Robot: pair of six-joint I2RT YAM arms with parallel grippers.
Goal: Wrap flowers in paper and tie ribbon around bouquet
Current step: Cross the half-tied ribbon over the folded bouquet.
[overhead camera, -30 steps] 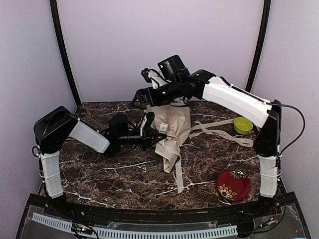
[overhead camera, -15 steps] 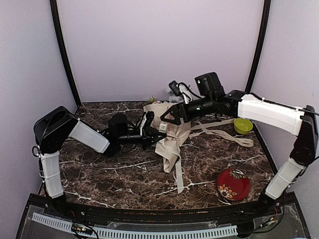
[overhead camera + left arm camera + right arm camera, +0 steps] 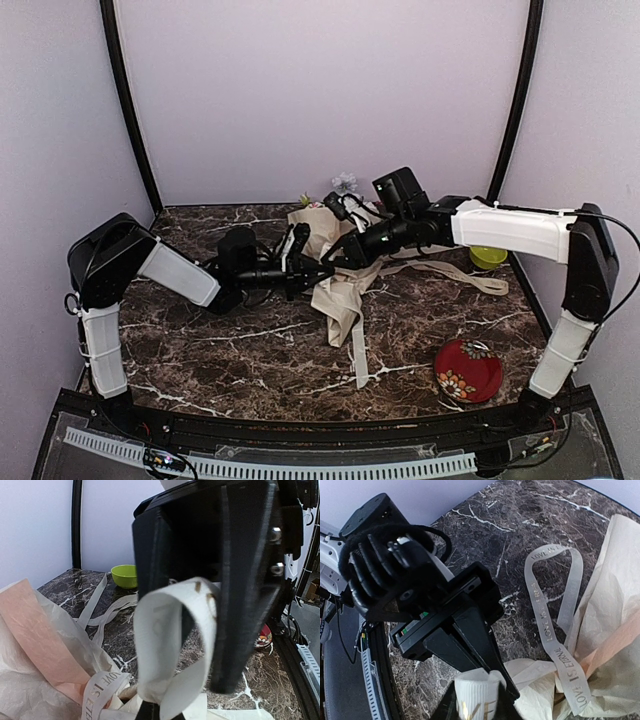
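Left gripper [image 3: 320, 270] is clamped tight on a loop of ribbon [image 3: 172, 630], mid-frame in the top view. Right gripper [image 3: 340, 260] meets it tip to tip, jaws narrow at that loop; whether they pinch it I cannot tell. Paper [image 3: 345, 295] lies just below and right of both tips, with flowers [image 3: 344, 183] above them.

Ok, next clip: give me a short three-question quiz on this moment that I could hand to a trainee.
1. Pick one. The left gripper is: A open and empty; B shut on a loop of the ribbon; C out of every view.
2. True or false: the green bowl stands on the table, apart from the paper.
3. Fill in: the red dish lies nearest the ___ arm's base.
Key: 1 B; 2 true; 3 right.
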